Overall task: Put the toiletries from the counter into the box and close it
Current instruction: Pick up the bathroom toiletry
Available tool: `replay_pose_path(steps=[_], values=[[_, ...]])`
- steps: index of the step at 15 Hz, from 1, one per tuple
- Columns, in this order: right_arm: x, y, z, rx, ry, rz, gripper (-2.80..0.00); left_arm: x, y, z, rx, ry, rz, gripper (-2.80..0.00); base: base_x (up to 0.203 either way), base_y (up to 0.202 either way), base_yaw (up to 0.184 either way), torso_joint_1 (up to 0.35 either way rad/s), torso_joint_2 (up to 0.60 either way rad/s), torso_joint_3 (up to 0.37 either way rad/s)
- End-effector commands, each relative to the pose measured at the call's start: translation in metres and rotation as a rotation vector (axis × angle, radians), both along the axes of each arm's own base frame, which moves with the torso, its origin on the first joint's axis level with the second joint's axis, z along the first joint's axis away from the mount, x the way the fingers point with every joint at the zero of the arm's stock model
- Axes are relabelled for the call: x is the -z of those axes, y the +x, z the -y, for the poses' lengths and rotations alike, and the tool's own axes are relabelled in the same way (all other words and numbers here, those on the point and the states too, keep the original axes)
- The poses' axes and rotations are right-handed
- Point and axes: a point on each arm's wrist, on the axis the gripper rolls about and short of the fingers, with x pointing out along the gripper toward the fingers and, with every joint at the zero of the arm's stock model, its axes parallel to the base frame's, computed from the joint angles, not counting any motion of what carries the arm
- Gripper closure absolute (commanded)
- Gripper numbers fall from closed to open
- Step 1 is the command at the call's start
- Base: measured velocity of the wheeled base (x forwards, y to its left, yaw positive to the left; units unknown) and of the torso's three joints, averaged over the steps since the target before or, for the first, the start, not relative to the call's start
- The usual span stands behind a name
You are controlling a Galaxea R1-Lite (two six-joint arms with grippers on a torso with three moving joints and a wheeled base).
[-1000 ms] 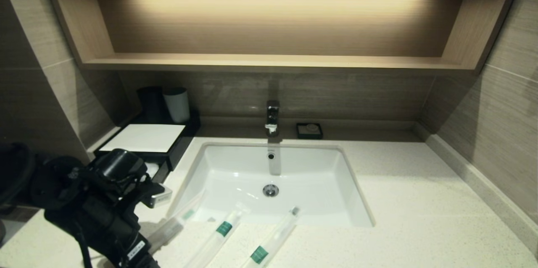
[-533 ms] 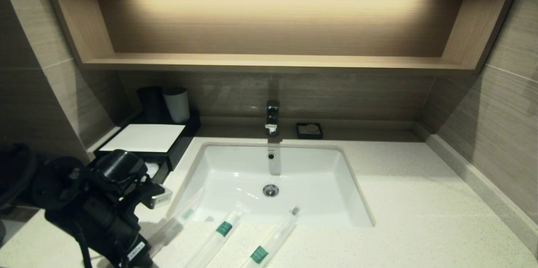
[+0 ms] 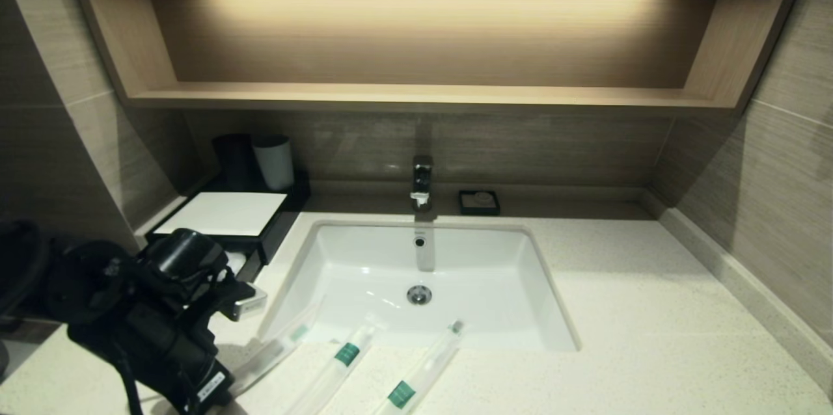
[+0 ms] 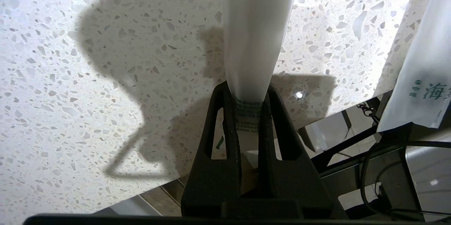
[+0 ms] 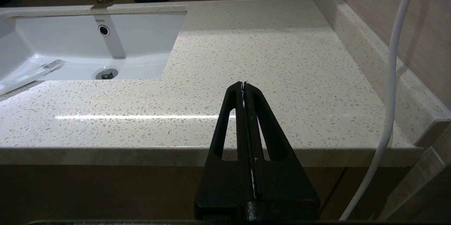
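3 sleeved toiletries [image 3: 345, 356] on speckled counter [image 3: 651, 311], white sink [image 3: 364, 272], wooden shelf [image 3: 416, 95]

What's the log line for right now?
left gripper: shut on leftmost toiletry | right gripper: shut, parked | two toiletries on counter | box: drawer open

Three sleeved toiletries [image 3: 345, 356], two cups [image 3: 273, 161], one box [image 3: 224, 216], one sink [image 3: 423, 278].

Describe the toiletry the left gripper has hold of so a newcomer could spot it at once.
Find the white sink; three sleeved toiletries lie fanned along its front rim. Take the leftmost sleeve, nearest the box. Unlike its two neighbours, its end is pinched in the left gripper.
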Motion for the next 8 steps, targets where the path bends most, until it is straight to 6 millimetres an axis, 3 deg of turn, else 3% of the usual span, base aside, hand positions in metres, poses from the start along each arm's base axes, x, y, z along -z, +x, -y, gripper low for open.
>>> replay_pose_path(steps=[1,8], values=[[0.000,0.000,0.000,0.000,0.001,0.000,0.00,-0.007,-0.003,-0.001,0.000,-0.005,0.025,0.00,0.000,0.000,0.000,0.000,0.00,0.000],[0.000,0.000,0.000,0.000,0.001,0.000,0.00,-0.046,-0.014,-0.006,-0.052,0.014,0.108,0.00,0.000,0.000,0.000,0.000,0.00,0.000]])
